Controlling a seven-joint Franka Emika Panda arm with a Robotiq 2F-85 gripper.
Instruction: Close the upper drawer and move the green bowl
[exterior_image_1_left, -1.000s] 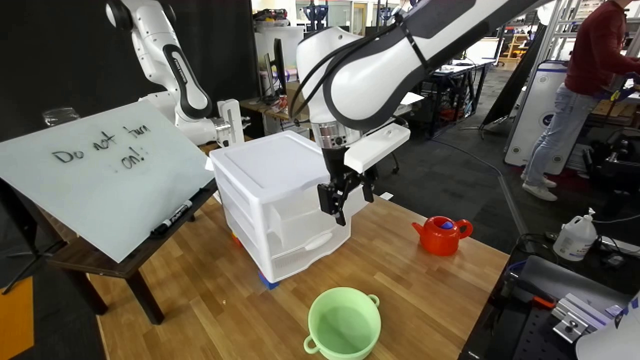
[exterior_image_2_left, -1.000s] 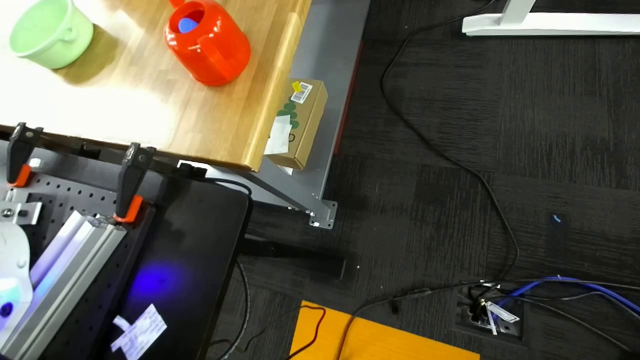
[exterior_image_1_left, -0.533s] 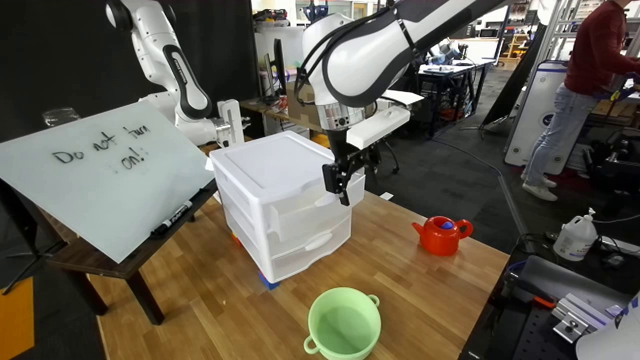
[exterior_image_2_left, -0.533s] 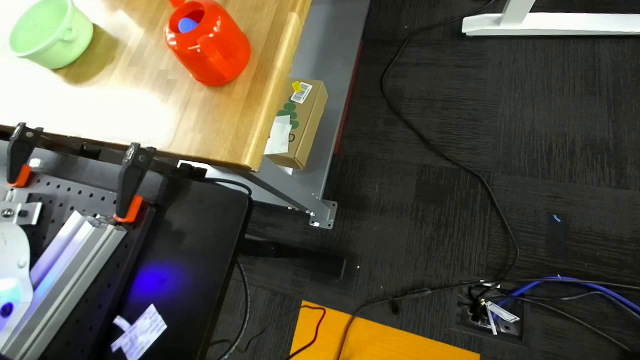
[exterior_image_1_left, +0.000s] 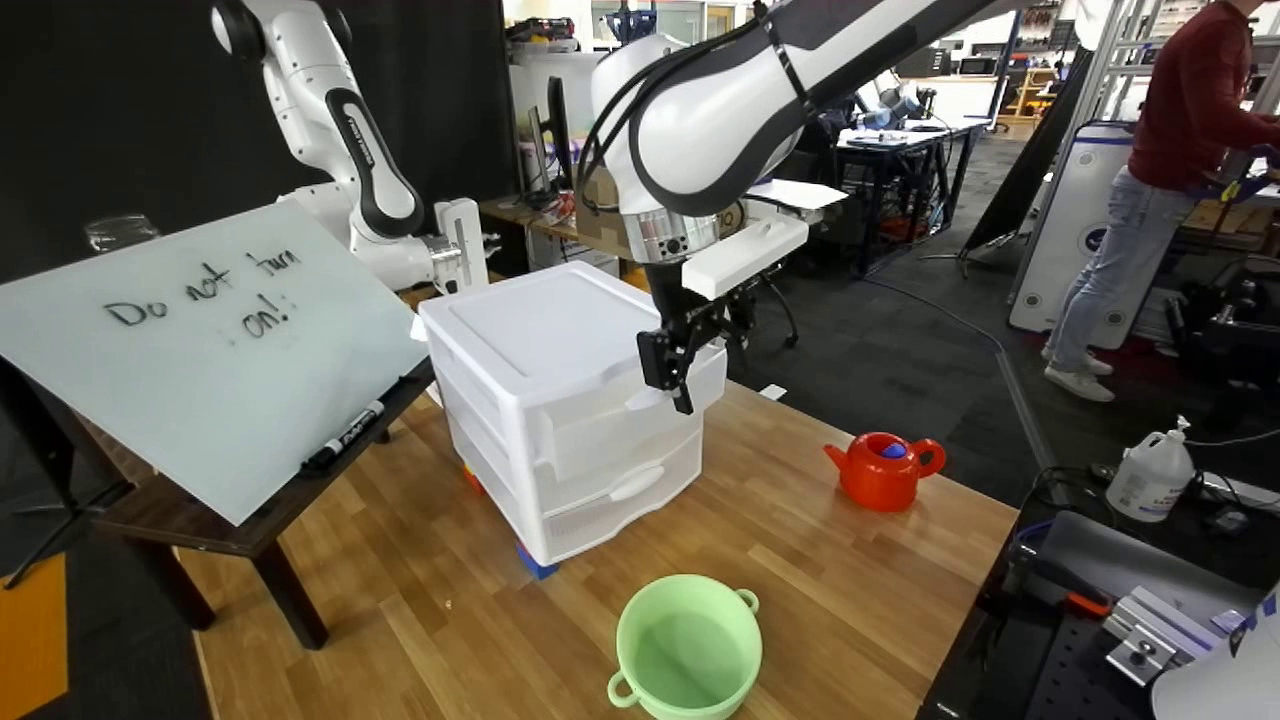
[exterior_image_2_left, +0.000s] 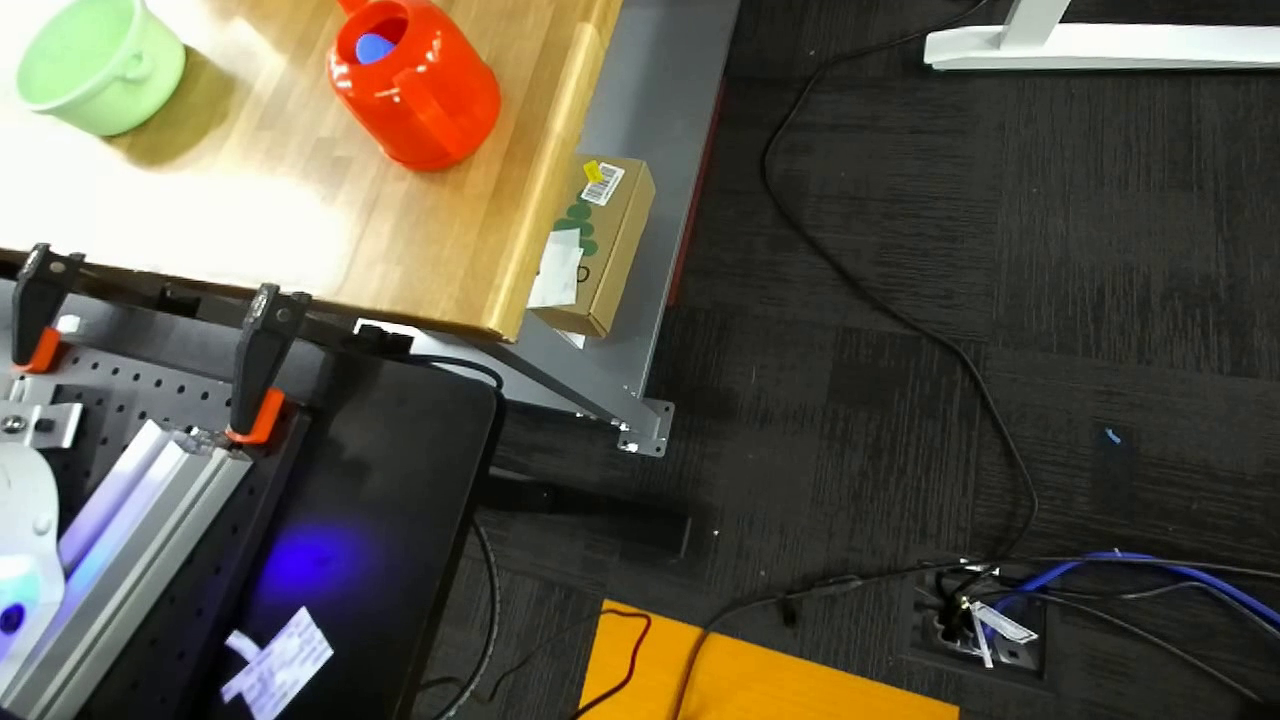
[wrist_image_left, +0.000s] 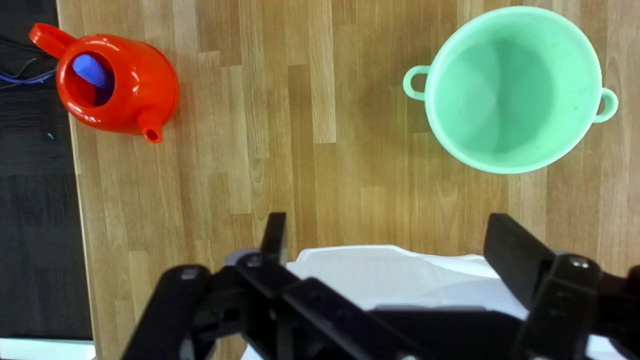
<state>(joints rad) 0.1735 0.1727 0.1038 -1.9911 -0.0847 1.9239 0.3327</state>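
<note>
The white drawer cabinet (exterior_image_1_left: 555, 320) stands on the table. Its upper drawer (exterior_image_1_left: 610, 435) juts a little out of the front. My gripper (exterior_image_1_left: 710, 375) is at that drawer's front near its handle, in front of part of it; I cannot tell whether it touches. In the wrist view the gripper (wrist_image_left: 387, 232) has its fingers wide apart, with white drawer plastic (wrist_image_left: 360, 272) below and between them. The green bowl (exterior_image_1_left: 690, 645) stands upright and empty on the table, apart from the gripper. It also shows in the wrist view (wrist_image_left: 515, 95) and an exterior view (exterior_image_2_left: 105, 70).
A red teapot (exterior_image_1_left: 882, 472) with a blue thing inside stands near the table edge, also in the wrist view (wrist_image_left: 120, 85). A whiteboard (exterior_image_1_left: 210, 350) on a dark stand (exterior_image_1_left: 230, 525) is beside the cabinet. Black clamps (exterior_image_2_left: 262, 360) sit by the table's edge.
My gripper has risen from lower on the cabinet front, then shifted slightly towards the cabinet. The upper drawer's front shows more plainly and looks slightly further in. Bowl and teapot have not moved.
</note>
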